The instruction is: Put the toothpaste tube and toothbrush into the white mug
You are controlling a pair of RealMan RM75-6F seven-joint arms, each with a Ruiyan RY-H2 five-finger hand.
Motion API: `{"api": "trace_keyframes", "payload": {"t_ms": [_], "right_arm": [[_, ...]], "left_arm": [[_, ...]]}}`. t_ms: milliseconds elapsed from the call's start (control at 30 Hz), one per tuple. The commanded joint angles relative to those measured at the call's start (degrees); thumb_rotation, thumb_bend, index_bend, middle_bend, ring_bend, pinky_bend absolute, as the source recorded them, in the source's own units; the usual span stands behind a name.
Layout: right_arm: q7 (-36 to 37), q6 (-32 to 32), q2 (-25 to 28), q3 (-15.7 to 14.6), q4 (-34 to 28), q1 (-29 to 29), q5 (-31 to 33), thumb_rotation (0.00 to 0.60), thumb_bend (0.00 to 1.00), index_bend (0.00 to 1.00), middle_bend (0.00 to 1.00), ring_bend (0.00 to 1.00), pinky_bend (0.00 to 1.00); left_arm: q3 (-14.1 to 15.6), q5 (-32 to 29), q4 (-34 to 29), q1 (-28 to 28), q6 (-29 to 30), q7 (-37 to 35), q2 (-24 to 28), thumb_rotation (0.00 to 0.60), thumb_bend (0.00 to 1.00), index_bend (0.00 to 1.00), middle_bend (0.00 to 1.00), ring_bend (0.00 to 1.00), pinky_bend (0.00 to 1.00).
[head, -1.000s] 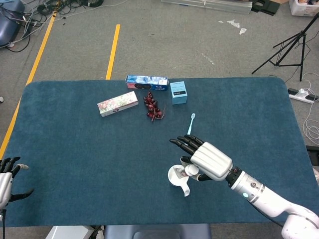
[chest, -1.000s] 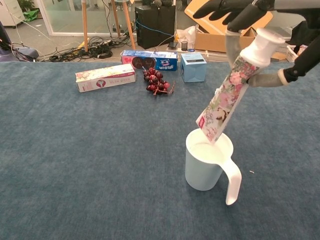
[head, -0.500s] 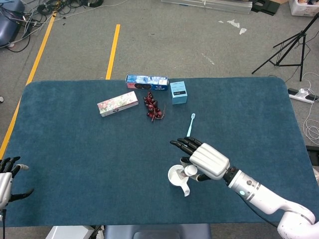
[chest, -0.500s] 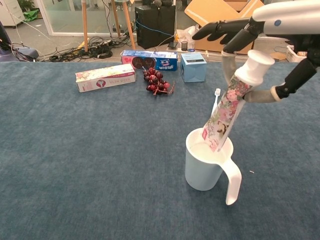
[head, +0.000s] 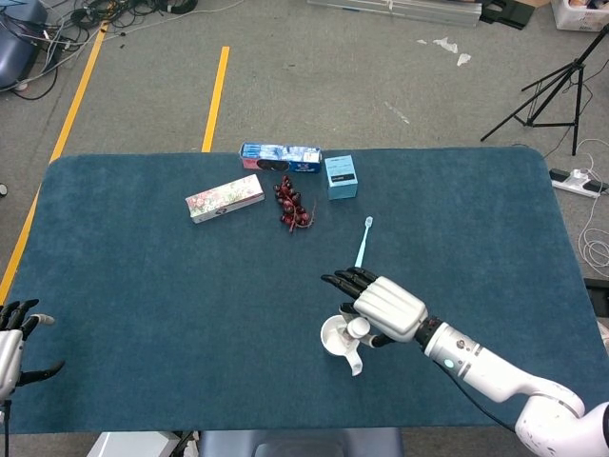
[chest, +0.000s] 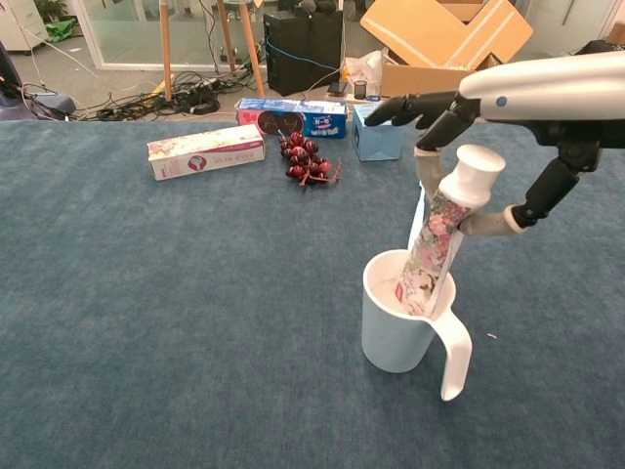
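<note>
The white mug (chest: pixel 398 332) stands upright near the table's front, its handle toward me; in the head view the mug (head: pixel 340 340) is partly hidden under my right hand. My right hand (chest: pixel 479 137) (head: pixel 381 307) pinches the flowered toothpaste tube (chest: pixel 439 239) just below its white cap. The tube's flat end is inside the mug, and the tube leans to the right. A light blue toothbrush (head: pixel 363 241) lies on the cloth beyond the mug; the toothbrush (chest: pixel 418 210) shows behind the tube. My left hand (head: pixel 14 341) hangs at the table's front left corner, fingers apart, holding nothing.
At the back lie a flowered carton (head: pixel 225 198), a blue packet (head: pixel 280 157), a small blue box (head: pixel 341 176) and a bunch of dark red grapes (head: pixel 293 205). The blue cloth table (head: pixel 143 286) ends close in front of the mug.
My right hand has come down with the tube. The tube's flat end has gone from the mug's rim down into the mug.
</note>
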Motion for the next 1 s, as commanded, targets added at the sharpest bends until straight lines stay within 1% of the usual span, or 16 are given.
{"api": "trace_keyframes", "payload": {"t_ms": [33, 200, 533, 1000], "right_arm": [[-1.28, -1.48, -1.07, 0.13, 0.67, 0.79, 1.59, 0.6, 0.25, 0.65, 0.03, 0.0, 0.11], [-2.77, -3.62, -3.17, 0.18, 2.27, 1.85, 4.09, 0.6, 0.25, 0.65, 0.03, 0.0, 0.11], [-3.45, -5.9, -7.51, -0.15, 6.05, 3.4, 6.23, 0.6, 0.25, 0.65, 0.03, 0.0, 0.11], [-3.93, -7.12, -10.16, -0.69, 8.0, 4.67, 7.48, 0.6, 0.25, 0.65, 0.03, 0.0, 0.11]], "left_arm": [[-0.01, 0.02, -0.03, 0.01, 0.02, -0.06, 0.03, 0.6, 0.07, 0.33, 0.16, 0.1, 0.07], [0.15, 0.25, -0.14, 0.21, 0.18, -0.29, 0.18, 0.6, 0.07, 0.33, 0.16, 0.1, 0.07], [0.11, 0.62, -0.31, 0.36, 0.43, -0.87, 0.52, 0.6, 0.07, 0.33, 0.16, 0.1, 0.07], [0.16, 1.34, -0.78, 0.66, 1.1, -1.07, 0.86, 0.6, 0.07, 0.33, 0.16, 0.1, 0.07]]}}
